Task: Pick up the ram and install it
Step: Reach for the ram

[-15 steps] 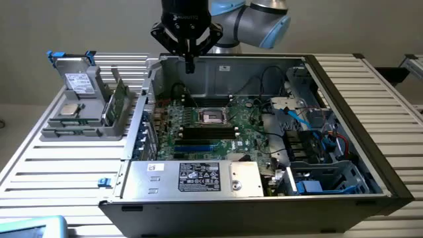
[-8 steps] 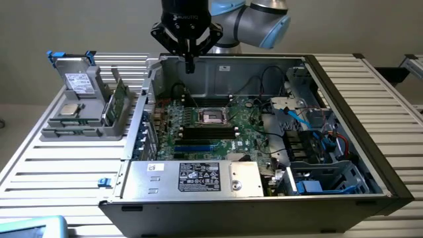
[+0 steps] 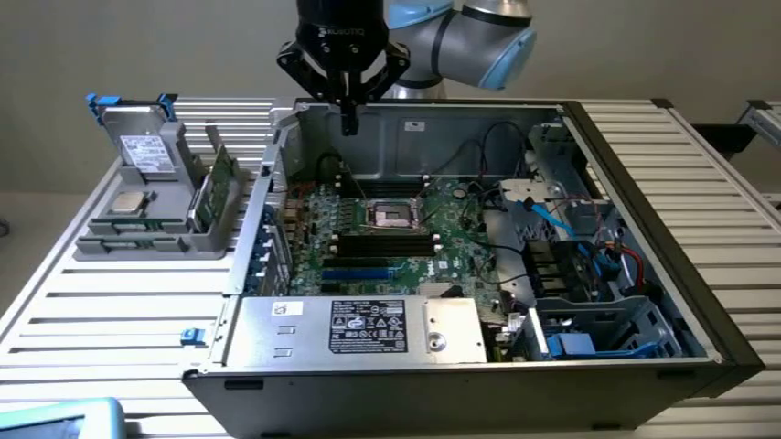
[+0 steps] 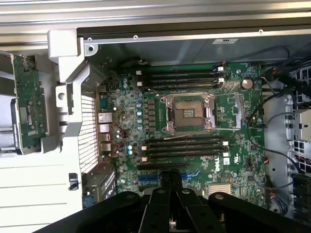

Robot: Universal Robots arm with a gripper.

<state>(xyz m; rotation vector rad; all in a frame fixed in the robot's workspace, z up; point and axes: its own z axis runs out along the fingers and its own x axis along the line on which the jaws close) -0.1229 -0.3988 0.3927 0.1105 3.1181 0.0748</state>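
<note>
The ram (image 3: pixel 221 194) is a thin green stick standing on edge in a grey holder (image 3: pixel 116 245) at the exterior view's left, outside the computer case. The green board (image 4: pixel 29 99) in the wrist view is a larger card, not the ram. My gripper (image 3: pixel 350 117) hangs above the motherboard in the open case, fingers shut together with nothing between them. In the wrist view the shut gripper (image 4: pixel 170 175) looks straight down on the motherboard (image 4: pixel 233 104). Black memory slots (image 4: pixel 184 145) lie on both sides of the empty processor socket (image 4: pixel 189 112).
A grey drive with a white label (image 3: pixel 146 151) and a square silver chip (image 3: pixel 128 203) share the holder. Inside the case are a labelled metal power supply (image 3: pixel 354 327), loose cables (image 3: pixel 550 215) and a blue drive cage (image 3: pixel 598 334). The case rests on a slatted white table (image 3: pixel 110 320).
</note>
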